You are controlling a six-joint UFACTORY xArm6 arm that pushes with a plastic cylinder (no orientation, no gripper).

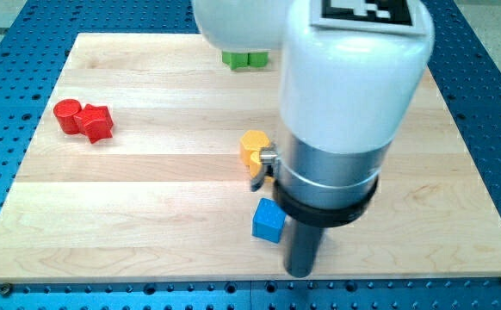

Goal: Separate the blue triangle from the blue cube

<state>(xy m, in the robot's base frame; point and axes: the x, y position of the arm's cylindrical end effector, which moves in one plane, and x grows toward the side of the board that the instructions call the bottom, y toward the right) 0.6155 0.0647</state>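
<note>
Beside blue cube [269, 220], my tip [299, 274]

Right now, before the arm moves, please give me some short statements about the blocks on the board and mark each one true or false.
1. The blue cube lies just to the view's left of my tip. True.
2. The blue triangle is in plain view beside the blue cube. False: no blue triangle shows; the arm may hide it.
3. The two red blocks sit near the view's left edge of the wooden board. True.
4. The yellow block is below the blue cube in the view. False: it is above it.
5. The green blocks are at the view's top, partly hidden by the arm. True.
</note>
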